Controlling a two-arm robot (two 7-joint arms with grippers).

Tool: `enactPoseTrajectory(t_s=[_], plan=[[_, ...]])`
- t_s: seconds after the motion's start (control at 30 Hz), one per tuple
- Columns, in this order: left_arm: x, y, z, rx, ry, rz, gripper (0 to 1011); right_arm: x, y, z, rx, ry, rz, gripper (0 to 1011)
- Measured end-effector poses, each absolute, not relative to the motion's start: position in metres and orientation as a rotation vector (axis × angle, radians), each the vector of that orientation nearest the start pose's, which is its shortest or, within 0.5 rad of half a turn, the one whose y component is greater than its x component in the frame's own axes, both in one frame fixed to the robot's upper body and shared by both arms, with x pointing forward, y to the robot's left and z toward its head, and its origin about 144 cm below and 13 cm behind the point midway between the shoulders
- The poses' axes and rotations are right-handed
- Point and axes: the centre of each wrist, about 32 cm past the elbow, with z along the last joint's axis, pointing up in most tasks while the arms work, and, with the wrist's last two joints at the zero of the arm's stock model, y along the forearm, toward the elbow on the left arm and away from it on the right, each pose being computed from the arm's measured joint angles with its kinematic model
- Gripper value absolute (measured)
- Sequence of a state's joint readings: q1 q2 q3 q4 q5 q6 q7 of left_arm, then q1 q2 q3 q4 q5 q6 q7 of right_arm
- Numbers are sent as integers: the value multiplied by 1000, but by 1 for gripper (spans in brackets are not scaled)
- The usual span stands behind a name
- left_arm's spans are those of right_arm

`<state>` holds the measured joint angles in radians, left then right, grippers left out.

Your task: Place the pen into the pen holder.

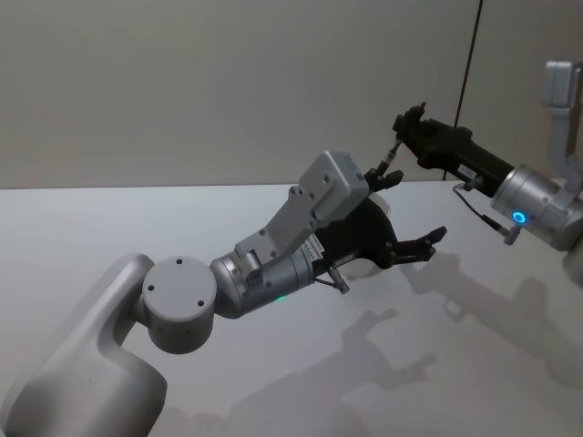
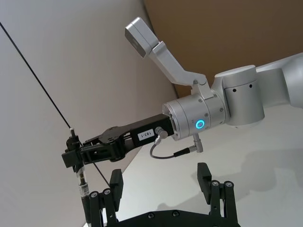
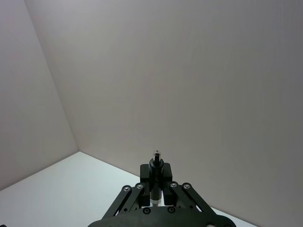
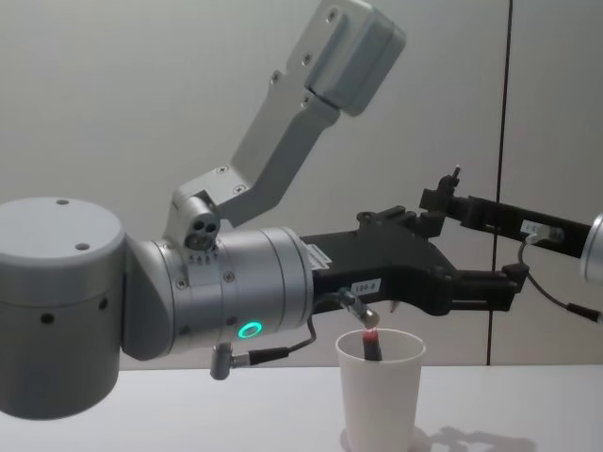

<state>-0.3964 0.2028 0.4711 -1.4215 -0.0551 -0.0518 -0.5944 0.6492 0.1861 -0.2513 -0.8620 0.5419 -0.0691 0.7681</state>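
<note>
Left gripper (image 1: 414, 228) spreads open over the white table (image 1: 91, 228), grey wall behind. Left wrist: right gripper (image 2: 72, 152) clamps the pen (image 2: 81, 177). Chest: pen holder (image 4: 380, 391) stands on the table, something red-tipped inside.

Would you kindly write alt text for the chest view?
A white paper cup stands on the table with a red-tipped item inside. The left pincer hovers open above it, while the right pincer grips a pen behind.
</note>
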Motion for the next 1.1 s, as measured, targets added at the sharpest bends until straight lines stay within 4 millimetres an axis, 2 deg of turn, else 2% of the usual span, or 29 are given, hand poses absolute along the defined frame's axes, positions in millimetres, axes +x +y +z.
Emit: enactPoseTrajectory(t_s=[1.03,1.1], plan=[[539,153,1213,116,-327,556,1003,632,-251,1166,158,123,-772,132],[539,153,1213,116,-327,556,1003,632,-251,1166,155,123,-772,154]])
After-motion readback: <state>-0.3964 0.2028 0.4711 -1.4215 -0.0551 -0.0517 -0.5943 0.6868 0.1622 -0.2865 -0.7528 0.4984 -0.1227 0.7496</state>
